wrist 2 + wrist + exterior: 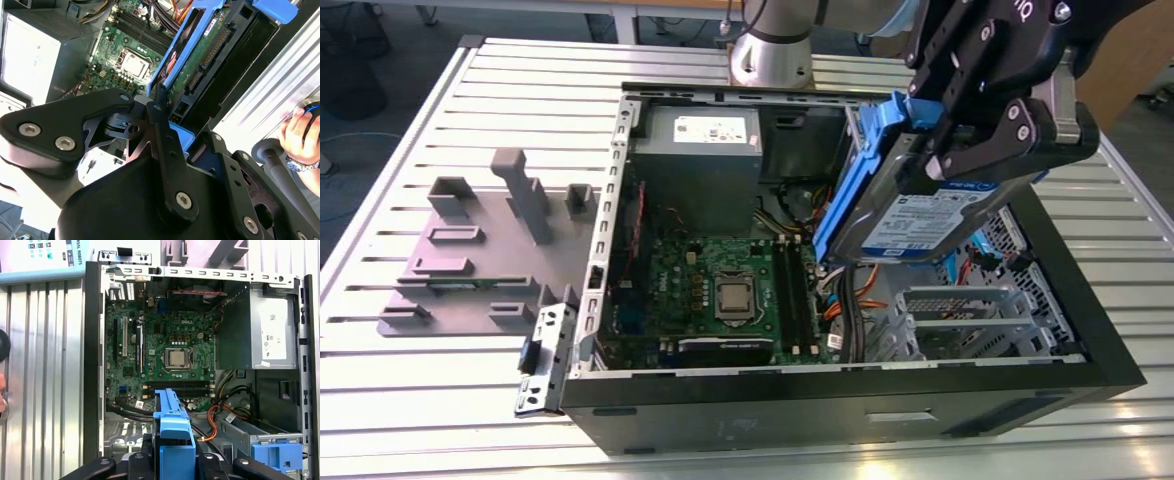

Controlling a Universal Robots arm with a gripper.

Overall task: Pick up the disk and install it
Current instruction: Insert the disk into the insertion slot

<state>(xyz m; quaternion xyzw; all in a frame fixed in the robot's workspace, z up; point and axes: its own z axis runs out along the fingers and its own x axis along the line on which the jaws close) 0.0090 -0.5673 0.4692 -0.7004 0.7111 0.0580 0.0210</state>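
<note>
My gripper [967,150] is shut on the disk [907,215], a silver drive with a white-and-blue label in a blue carrier [851,190]. I hold it on edge, tilted, above the open computer case [854,400], over the side at the exterior view's right. In the second wrist view the disk's green circuit-board underside [202,62] and blue rail [170,67] rise from between my black fingers [162,135]. The first wrist view looks down the blue carrier's edge [172,435] into the case.
Inside the case lie the motherboard [720,290], a grey power-supply box [700,135] and a metal drive cage [961,320] below the disk. A blue bracket [277,455] sits in the case. A grey stand [480,250] rests on the slatted table. A person's hand [300,130] is nearby.
</note>
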